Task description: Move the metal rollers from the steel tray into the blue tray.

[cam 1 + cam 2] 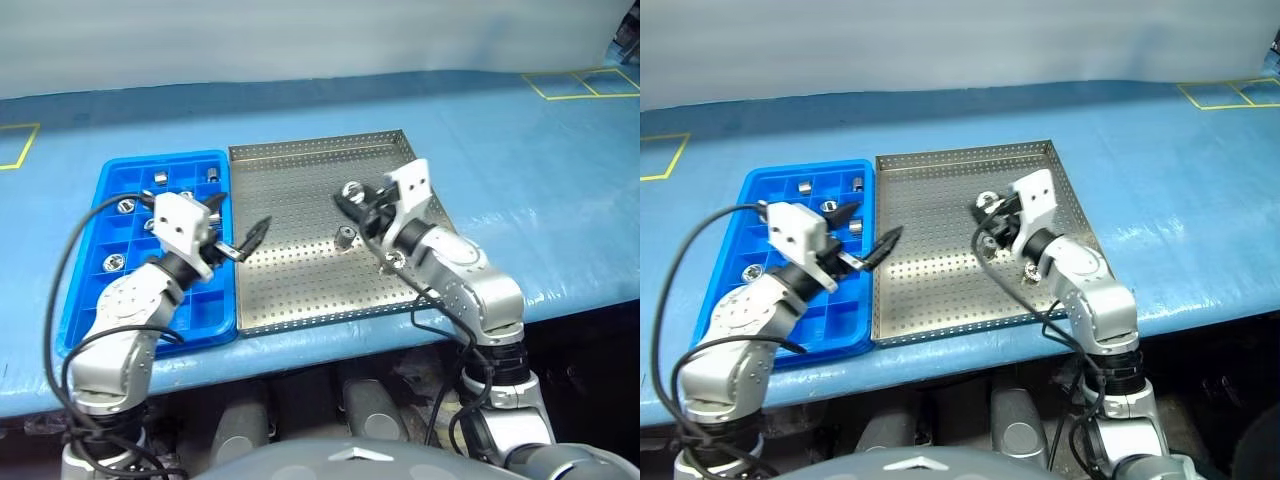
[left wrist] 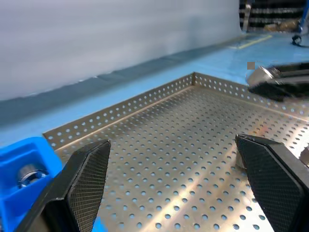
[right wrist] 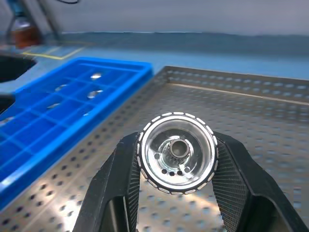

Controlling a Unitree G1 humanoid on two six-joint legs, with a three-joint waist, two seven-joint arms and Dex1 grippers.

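The steel tray (image 1: pixel 300 290) lies mid-table with the blue tray (image 1: pixel 88 290) against its left side. My right gripper (image 1: pixel 347 200) hovers over the steel tray, shut on one metal roller (image 3: pixel 177 152), whose holed face points at the wrist camera. A second roller (image 1: pixel 344 237) stands loose on the perforated bottom just below it. Several rollers (image 1: pixel 159 179) sit in the blue tray's far compartments. My left gripper (image 1: pixel 245 212) is open and holds nothing, over the seam between the two trays, pointing toward the steel tray; its fingers (image 2: pixel 87 188) stand wide apart.
The trays rest on a blue table cover (image 1: pixel 540 200) near the front edge. Yellow tape marks (image 1: pixel 580 85) lie at the far right and far left. A black cable (image 1: pixel 70 260) loops off my left wrist over the blue tray.
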